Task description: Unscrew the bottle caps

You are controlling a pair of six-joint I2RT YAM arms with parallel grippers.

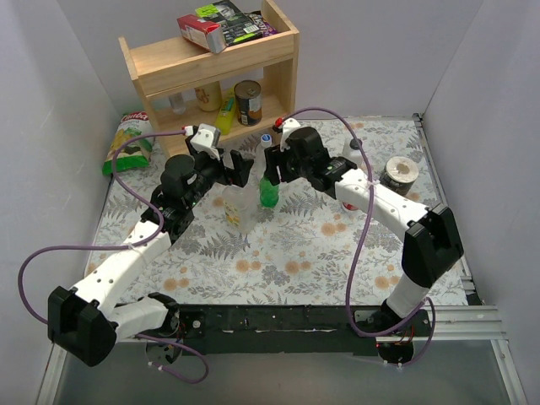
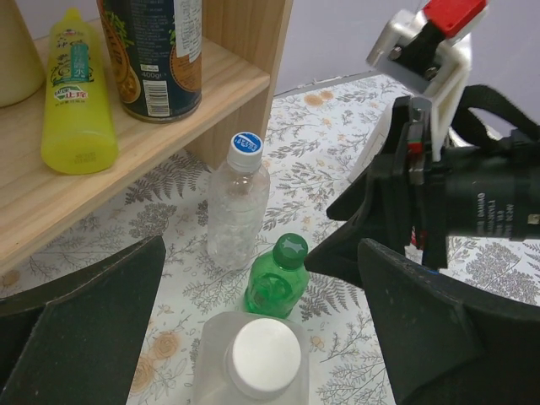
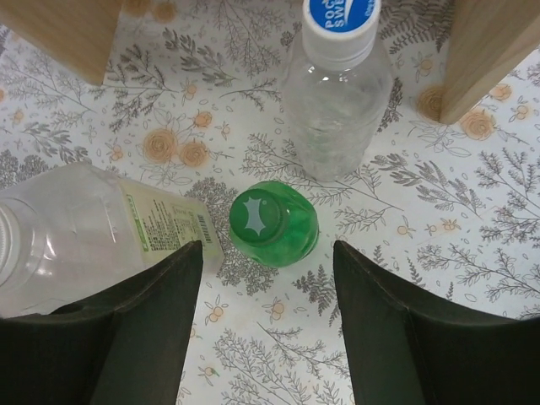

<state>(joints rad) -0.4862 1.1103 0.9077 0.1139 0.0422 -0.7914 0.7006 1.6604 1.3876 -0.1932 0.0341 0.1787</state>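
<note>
At the shelf [image 1: 211, 59] foot, mid desk [image 1: 321, 245], three bottles stand close together: green bottle [image 1: 268, 194], slim clear bottle [image 3: 337, 110] behind it, big clear bottle [image 1: 234, 207] just left of it. All three are still capped. No red cap found in any view.

Right fingers [image 3: 152, 321] sit part open, one each side of the green cap [image 3: 272, 221], with gaps both sides and nothing gripped. Left fingers [image 2: 84, 329] are spread wide, hanging over the white cap [image 2: 265, 356], holding nothing.

Step in hand, my read: right arm takes the green cap.
- Centre on the cap, which looks roughly centred already.
- Drop only to cap height and pinch the ribbed rim, not the neck.
- The bottle is small and light, so it will likely spin with the cap. The left fingers should clamp the body first, or the twist is wasted.
- The big bottle stands just beside the left-hand finger, so watch for a nudge.

View differences:
- Right wrist view gives the finger-to-cap gaps and the blue cap [image 3: 341, 18] print. Top view hides the green cap under the wrist.
- Left wrist view shows the white, green and blue caps lined up toward the shelf, plus the right wrist side-on.
- Top view alone shows both arms and the desk layout.
</note>
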